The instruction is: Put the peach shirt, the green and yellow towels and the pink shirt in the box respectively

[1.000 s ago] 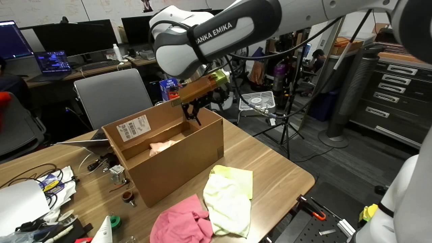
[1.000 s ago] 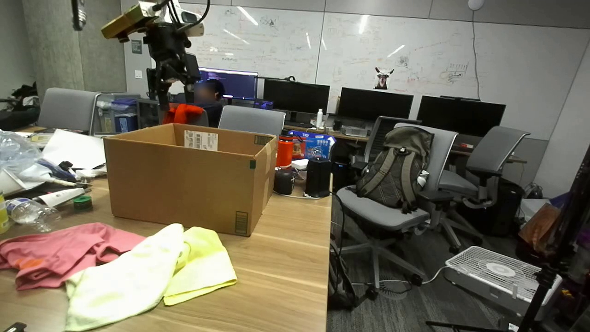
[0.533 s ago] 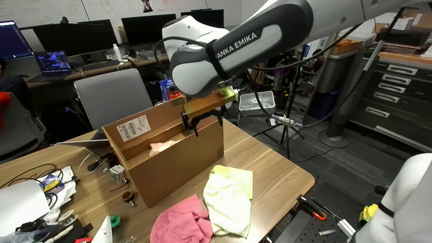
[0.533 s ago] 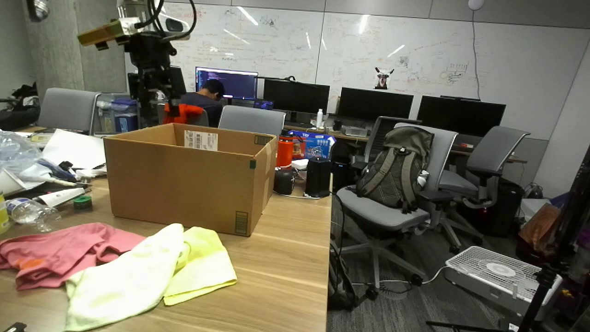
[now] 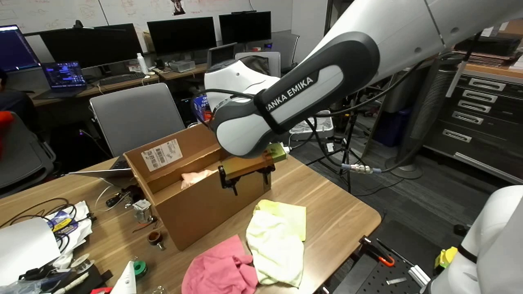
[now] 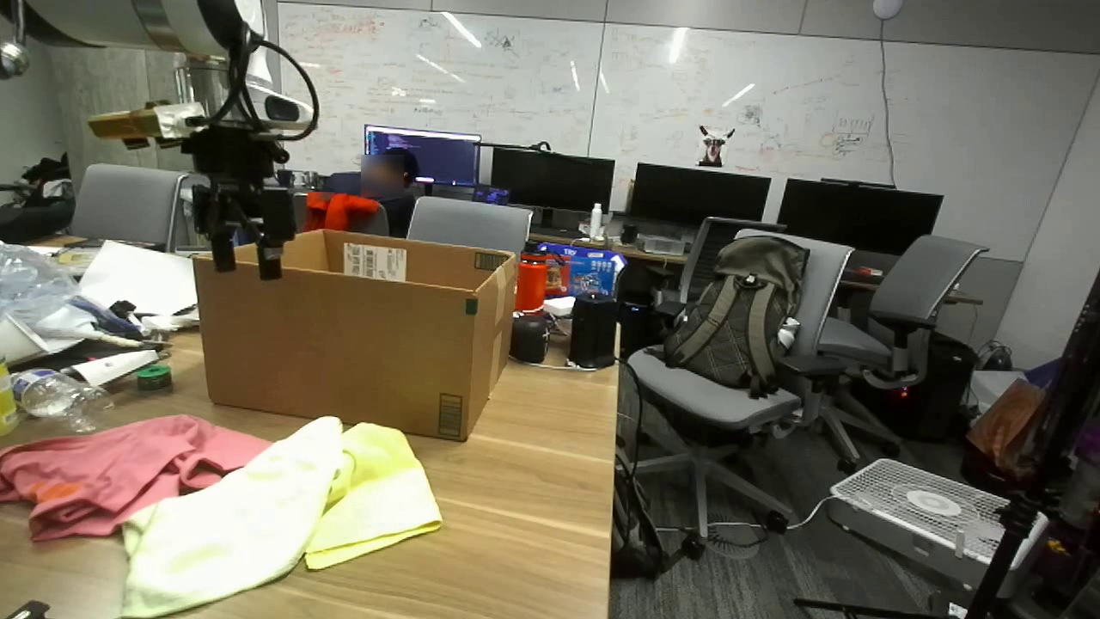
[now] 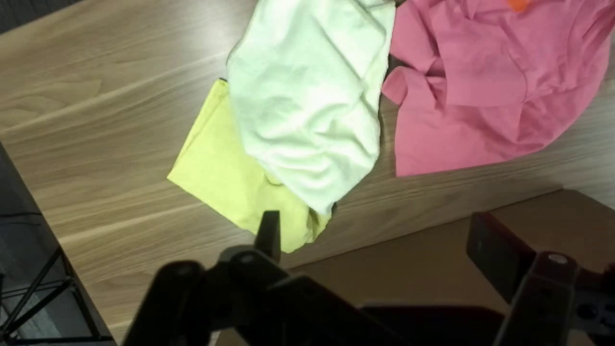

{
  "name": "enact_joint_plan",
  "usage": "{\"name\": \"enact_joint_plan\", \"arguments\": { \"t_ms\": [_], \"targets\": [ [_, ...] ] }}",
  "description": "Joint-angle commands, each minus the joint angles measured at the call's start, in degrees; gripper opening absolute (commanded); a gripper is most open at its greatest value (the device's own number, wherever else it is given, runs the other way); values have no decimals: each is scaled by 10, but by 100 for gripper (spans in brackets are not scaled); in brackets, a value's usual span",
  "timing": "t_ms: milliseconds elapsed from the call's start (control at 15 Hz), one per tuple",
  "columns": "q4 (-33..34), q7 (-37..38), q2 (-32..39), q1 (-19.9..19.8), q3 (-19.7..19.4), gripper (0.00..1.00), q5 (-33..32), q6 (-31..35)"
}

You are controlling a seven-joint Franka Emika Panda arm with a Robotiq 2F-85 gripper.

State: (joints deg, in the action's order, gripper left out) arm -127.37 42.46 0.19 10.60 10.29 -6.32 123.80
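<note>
My gripper (image 7: 377, 242) is empty, its fingers (image 7: 268, 235) spread wide, ready, I judge, to straddle a fold of cloth. The peach shirt (image 5: 195, 178) lies inside the box (image 5: 208, 208), so I take the first item as done and the towels as next. The green towel (image 7: 307, 96) overlaps part of the yellow towel (image 7: 226, 182), which suggests lifting the green one first, or both in one pinch. The pink shirt (image 7: 485, 96) lies just beside the green towel; the order given leaves it for last. In the wrist view one fingertip shows against the yellow towel's near end, the green towel lies beyond, and the other finger shows against the box wall. I hang above the table (image 5: 327, 204) near the box's towel-side wall, though how high is hard to tell.
</note>
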Motion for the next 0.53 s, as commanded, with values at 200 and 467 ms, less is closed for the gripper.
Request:
{"name": "enact_joint_plan", "arguments": {
  "t_ms": [200,467],
  "targets": [
    [-63,26,-40,-5,-3,100,14,20],
    [-74,24,-33,-6,-3,100,21,27]
  ]
}}
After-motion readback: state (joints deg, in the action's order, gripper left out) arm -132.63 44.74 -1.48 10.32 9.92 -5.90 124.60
